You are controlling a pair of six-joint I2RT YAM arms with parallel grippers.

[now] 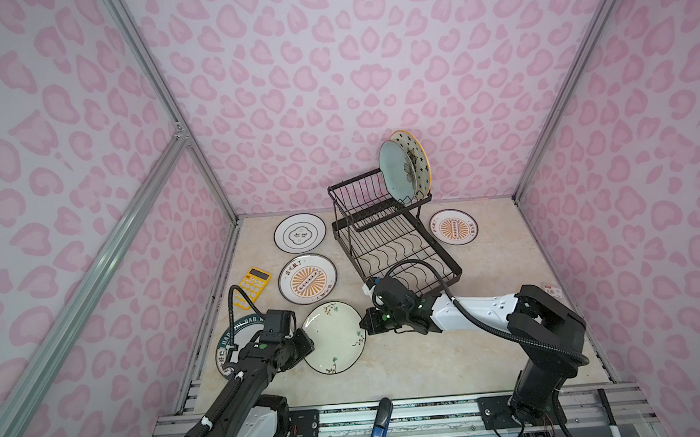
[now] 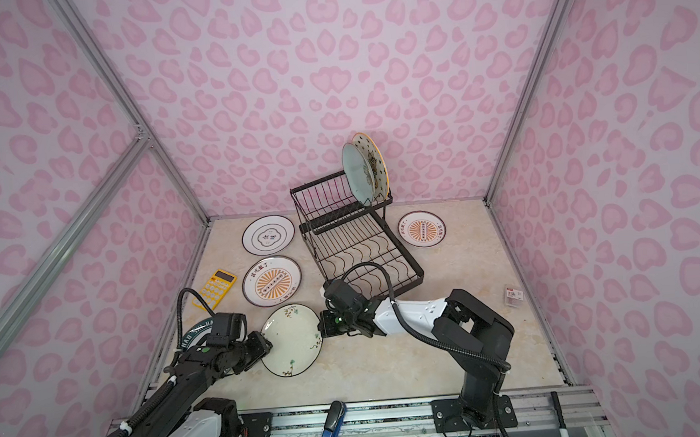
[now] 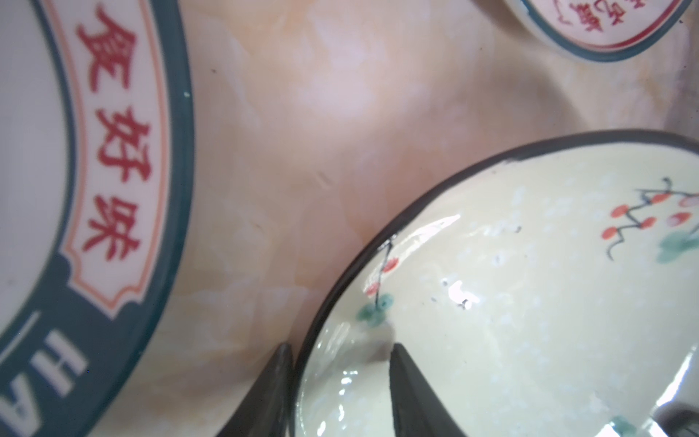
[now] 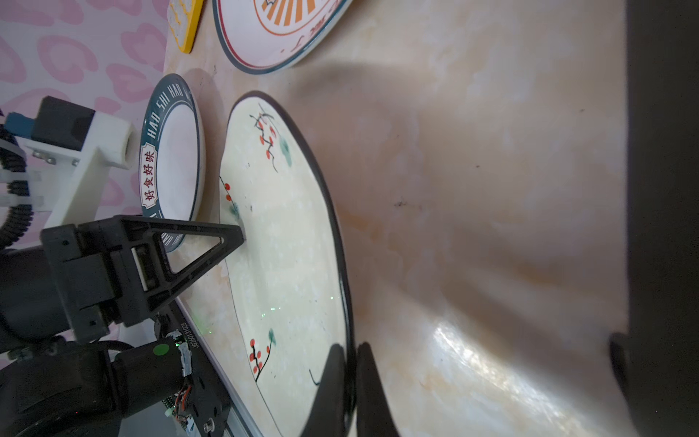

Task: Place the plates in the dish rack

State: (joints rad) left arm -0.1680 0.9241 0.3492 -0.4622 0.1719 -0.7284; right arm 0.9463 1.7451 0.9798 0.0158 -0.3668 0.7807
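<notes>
Cream plate [image 1: 334,337] rim pinched in right tool [image 4: 351,346]; left tool [image 3: 340,348] astride

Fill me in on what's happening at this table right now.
Both arms are working on the cream floral plate near the front of the table. The right end effector is pinched shut on one side of its rim, while the left end effector straddles the opposite rim, jaws open. Two plates already stand upright in the dish rack's upper tier: the pale blue plate and the starred plate. Four more lie flat on the table.
</notes>
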